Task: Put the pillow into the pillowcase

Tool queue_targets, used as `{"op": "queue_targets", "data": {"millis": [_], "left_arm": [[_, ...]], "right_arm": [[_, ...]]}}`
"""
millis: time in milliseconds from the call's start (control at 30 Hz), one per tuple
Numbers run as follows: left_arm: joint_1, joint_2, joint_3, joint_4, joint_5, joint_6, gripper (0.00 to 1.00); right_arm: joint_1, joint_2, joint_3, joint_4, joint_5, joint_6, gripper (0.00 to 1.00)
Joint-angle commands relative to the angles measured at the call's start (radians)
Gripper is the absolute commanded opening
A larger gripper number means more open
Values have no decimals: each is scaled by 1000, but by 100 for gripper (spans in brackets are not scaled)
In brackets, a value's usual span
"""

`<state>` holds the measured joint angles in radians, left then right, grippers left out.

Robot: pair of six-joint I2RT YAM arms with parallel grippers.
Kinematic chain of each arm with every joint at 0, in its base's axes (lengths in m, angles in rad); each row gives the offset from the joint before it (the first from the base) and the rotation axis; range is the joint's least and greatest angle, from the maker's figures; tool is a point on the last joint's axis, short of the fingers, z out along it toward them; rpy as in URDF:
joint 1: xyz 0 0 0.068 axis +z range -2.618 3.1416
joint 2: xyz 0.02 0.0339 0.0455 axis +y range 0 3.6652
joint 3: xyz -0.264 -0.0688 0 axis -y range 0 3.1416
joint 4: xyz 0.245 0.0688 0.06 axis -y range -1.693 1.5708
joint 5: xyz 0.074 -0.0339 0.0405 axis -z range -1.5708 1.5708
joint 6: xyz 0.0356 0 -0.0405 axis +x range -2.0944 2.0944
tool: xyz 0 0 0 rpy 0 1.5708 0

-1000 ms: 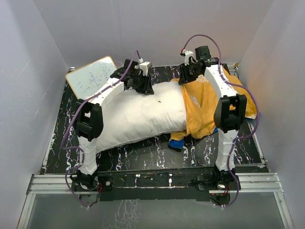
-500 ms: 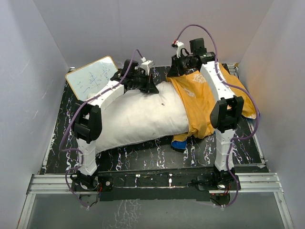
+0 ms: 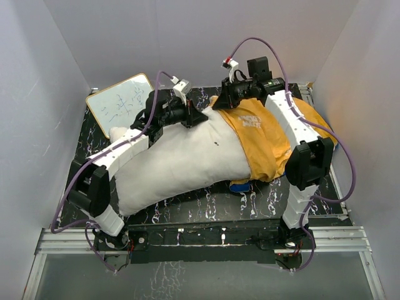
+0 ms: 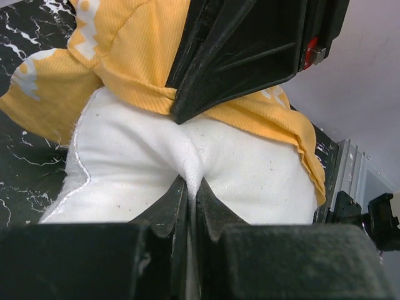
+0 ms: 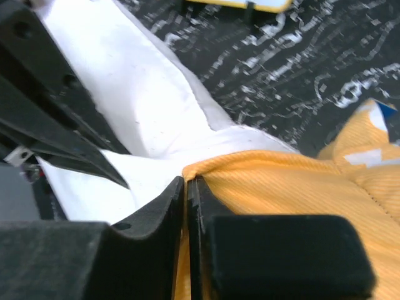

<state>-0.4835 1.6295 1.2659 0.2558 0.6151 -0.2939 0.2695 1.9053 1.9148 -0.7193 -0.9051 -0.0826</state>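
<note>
The plump white pillow (image 3: 178, 159) lies across the middle of the dark table, its right end inside the orange-yellow pillowcase (image 3: 262, 137). A bit of the case's blue face (image 3: 239, 186) pokes out beneath. My left gripper (image 3: 199, 116) is at the pillow's far edge, shut on a pinch of white pillow fabric (image 4: 187, 164). My right gripper (image 3: 220, 102) is close beside it, shut on the orange hem of the pillowcase (image 5: 250, 172) at its mouth. In the left wrist view the right gripper's black body (image 4: 250, 50) looms just above the pillow.
A framed whiteboard (image 3: 120, 101) with writing leans at the back left. Grey walls enclose the dark marbled table (image 3: 200, 206) on three sides. A metal rail (image 3: 200, 240) with both arm bases runs along the near edge. Purple cables loop above both wrists.
Both grippers have closed, the left on the pillow and the right on the case hem. The right drew the orange cloth leftward over the pillow; the left gripper rose.
</note>
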Motion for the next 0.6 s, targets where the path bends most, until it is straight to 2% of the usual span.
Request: {"op": "queue_targets", "data": {"millis": [0,100,133,200,233,300,367,400,467,567], "left_arm": [[-7,8,-86,254,-91,-109,0],[-7,78,-53,177,-139,-132,0],[-6,93,-36,143,-155,-128,4],[3,89,-10,64,-246,-133,30],[11,72,-3,26,-271,-128,45],[36,18,2,-22,-321,-115,69],[59,-52,-1,-67,-336,-79,82],[71,-83,2,-94,-327,-62,85],[85,-139,8,-154,-282,-17,87],[79,-209,4,-232,-198,69,87]], "right_arm": [[-5,42,-28,-128,124,-147,17],[-6,27,23,-201,71,-270,43],[-16,14,47,-210,54,-297,52],[-53,-17,89,-202,14,-316,68],[-81,-39,100,-193,-21,-316,73],[-139,-91,89,-174,-91,-338,79],[-194,-172,-4,-134,-135,-368,86],[-217,-233,-62,-109,-148,-387,87],[-255,-348,-219,-37,-149,-409,97],[-287,-533,-463,76,-127,-446,99]]}}
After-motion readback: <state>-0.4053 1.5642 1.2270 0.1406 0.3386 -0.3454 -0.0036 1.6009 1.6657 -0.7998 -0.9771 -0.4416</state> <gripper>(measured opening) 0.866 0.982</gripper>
